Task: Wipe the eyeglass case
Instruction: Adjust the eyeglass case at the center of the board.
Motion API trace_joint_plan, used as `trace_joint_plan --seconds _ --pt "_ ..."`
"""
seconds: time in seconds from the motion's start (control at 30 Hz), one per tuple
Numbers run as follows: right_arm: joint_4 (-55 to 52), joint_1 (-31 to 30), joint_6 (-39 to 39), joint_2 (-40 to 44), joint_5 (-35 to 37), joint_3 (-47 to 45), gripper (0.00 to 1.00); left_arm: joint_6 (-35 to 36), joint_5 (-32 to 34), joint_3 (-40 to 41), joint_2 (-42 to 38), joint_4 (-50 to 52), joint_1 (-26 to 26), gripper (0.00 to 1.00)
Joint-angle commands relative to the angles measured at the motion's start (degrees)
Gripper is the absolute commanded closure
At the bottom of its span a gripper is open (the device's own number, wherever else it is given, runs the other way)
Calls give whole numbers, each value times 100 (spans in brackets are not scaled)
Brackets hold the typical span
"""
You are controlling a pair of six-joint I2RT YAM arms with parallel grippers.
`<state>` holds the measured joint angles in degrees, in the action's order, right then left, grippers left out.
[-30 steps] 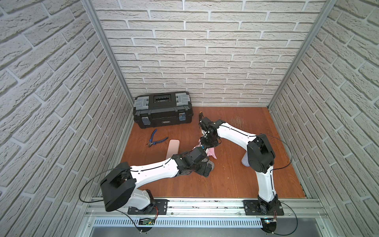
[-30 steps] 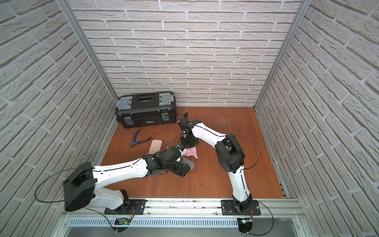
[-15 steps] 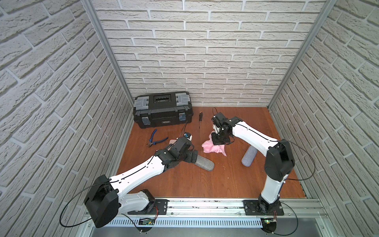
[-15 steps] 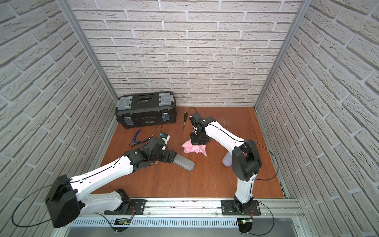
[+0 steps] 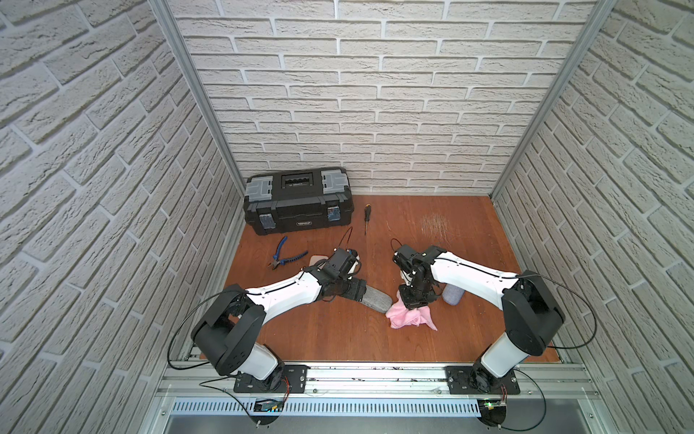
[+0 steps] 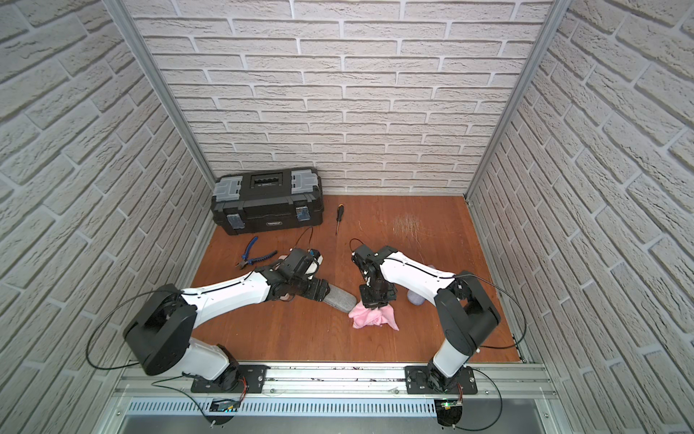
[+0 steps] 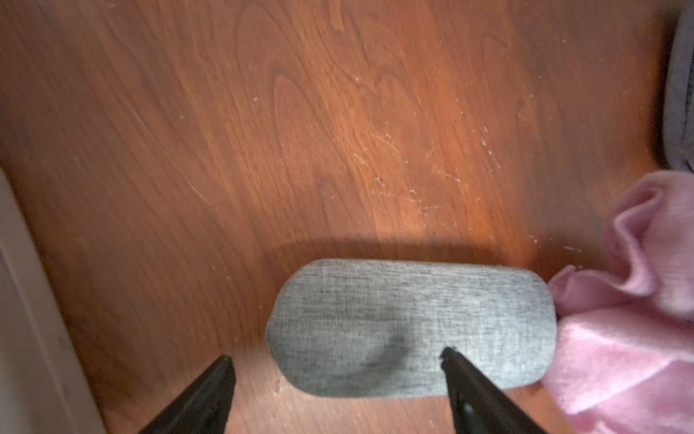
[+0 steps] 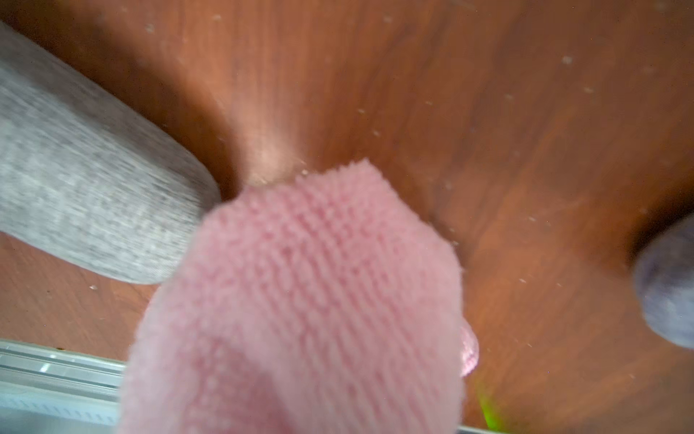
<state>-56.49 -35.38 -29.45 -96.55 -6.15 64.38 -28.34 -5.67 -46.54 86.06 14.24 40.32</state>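
landmark: we reference everything to the black toolbox [image 5: 298, 204] against the back wall.
eyeglass case: we see the grey fabric eyeglass case [image 5: 377, 298] lying flat on the wooden table [image 5: 338, 338], well in front of the toolbox and slightly to the right of it.
left gripper: the left gripper [image 7: 338, 359] sits at the case end nearer the toolbox. Jaws are spread, one finger beside that end and the other over the fabric top. We see no pinch.
right gripper: the right gripper [image 5: 411, 302] is at the case end farther from the toolbox. Jaws are pressed together on the pink cloth [image 5: 409, 317].
cloth: it is bunched under the right gripper, and in the left wrist view we see its edge touching the case's end.
other: blue-handled pliers [image 5: 287, 257] and a screwdriver [image 5: 367, 218] lie just in front of the toolbox. A second greyish rounded object [image 5: 452, 295] lies farther right, beyond the cloth.
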Motion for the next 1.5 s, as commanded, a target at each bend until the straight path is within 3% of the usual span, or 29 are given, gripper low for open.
trace_joint_plan --seconds 0.0,0.27,0.57,0.73,0.87,1.0,1.2,1.47 --pt "439 72 110 -431 -82 347 98 -114 -467 -60 153 -537 -120 10" --pt "-23 399 881 -1018 790 1301 98 -733 -994 509 95 -1507 43 17" --pt "17 646 792 -1039 1039 1416 98 -1040 -348 951 -1085 -539 484 17" --pt "-222 994 846 -949 1387 1684 98 -386 144 574 -1324 -104 495 12" --pt "-193 1360 735 -555 1106 1772 98 618 614 328 -870 -322 692 2" --pt "-211 1375 698 -192 823 1809 98 1201 665 281 -552 -678 850 2" --pt "251 1375 377 172 30 1342 98 1230 533 442 -232 -992 877 2" --pt "231 1367 277 137 -324 1324 97 1404 316 730 76 -1601 886 3"
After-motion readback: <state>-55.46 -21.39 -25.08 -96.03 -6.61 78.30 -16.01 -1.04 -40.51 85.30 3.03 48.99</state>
